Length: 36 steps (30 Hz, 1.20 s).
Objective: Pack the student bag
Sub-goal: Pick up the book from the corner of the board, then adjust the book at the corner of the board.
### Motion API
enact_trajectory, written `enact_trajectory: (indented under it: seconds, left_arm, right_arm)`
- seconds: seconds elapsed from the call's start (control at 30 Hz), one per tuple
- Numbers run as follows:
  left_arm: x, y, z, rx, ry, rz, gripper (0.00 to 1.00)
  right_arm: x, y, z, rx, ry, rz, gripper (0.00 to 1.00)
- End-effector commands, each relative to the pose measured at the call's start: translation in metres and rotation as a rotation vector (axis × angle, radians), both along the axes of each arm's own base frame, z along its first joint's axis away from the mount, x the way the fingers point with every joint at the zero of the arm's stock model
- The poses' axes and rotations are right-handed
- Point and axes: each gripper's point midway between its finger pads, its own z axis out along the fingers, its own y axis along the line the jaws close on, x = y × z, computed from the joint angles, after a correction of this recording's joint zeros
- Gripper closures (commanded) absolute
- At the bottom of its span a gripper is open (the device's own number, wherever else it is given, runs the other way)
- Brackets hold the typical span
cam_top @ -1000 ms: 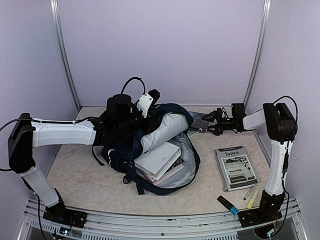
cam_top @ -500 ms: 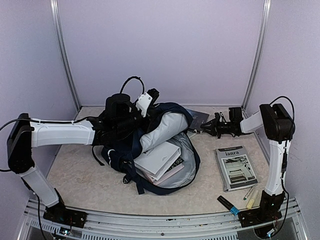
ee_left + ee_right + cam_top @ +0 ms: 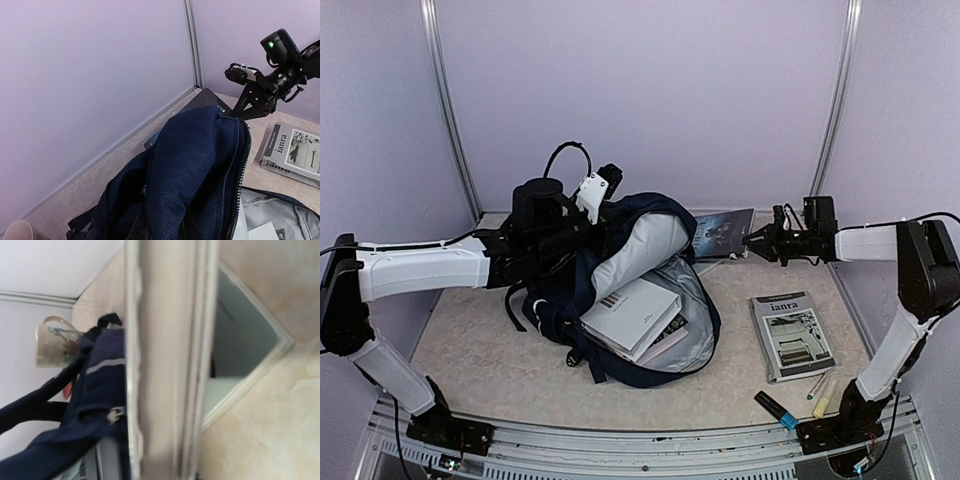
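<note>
Left gripper [image 3: 596, 221] clamped rim of dark navy fabric student bag [image 3: 660, 207], mouth gaping. Right gripper [image 3: 756, 240] pinched edge of thin dark book [image 3: 723, 231] by back wall [image 3: 640, 90].

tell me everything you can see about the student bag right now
The student bag is a dark navy fabric backpack with pale grey lining, lying on the table with its zip mouth wide open toward the arms. A white book and others sit stacked inside. The left end effector pinches its upper edge, holding the flap up. Black straps trail on its left.
</note>
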Motion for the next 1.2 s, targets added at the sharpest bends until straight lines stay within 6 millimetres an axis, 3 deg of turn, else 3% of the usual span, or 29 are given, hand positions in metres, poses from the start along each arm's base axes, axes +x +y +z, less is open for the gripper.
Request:
enact_trajectory:
  seconds: [0.0, 0.17, 0.47, 0.6, 0.7, 0.77, 0.97, 1.17]
  left_arm:
    - [0.009, 0.013, 0.009, -0.006, 0.006, 0.060, 1.00]
    - [0.011, 0.013, 0.009, 0.005, 0.009, 0.072, 1.00]
    - [0.013, 0.017, 0.005, 0.024, -0.001, 0.093, 1.00]
    - [0.002, -0.004, 0.000, 0.004, 0.010, -0.013, 1.00]
    - [-0.014, -0.025, -0.004, -0.034, 0.006, -0.105, 1.00]
    - [-0.014, -0.036, -0.011, -0.022, 0.011, -0.112, 1.00]
    - [-0.009, -0.060, -0.036, -0.003, 0.060, -0.131, 1.00]
    - [-0.020, -0.079, -0.052, 0.008, 0.074, -0.183, 1.00]
  right_arm:
    - [-0.017, -0.016, 0.046, -0.094, -0.154, -0.014, 1.00]
    - [-0.036, -0.030, 0.064, -0.101, -0.175, -0.050, 1.00]
    - [-0.105, -0.031, 0.015, -0.085, -0.009, -0.018, 1.00]
    - [-0.125, -0.027, 0.006, -0.034, 0.011, -0.012, 1.00]
    - [-0.131, -0.023, -0.006, 0.007, 0.038, -0.001, 1.00]
    - [-0.131, -0.022, -0.015, 0.026, 0.052, 0.004, 1.00]
    - [-0.127, -0.020, -0.035, 0.041, 0.083, 0.011, 0.77]
    - [-0.121, -0.018, -0.047, 0.041, 0.089, 0.001, 0.64]
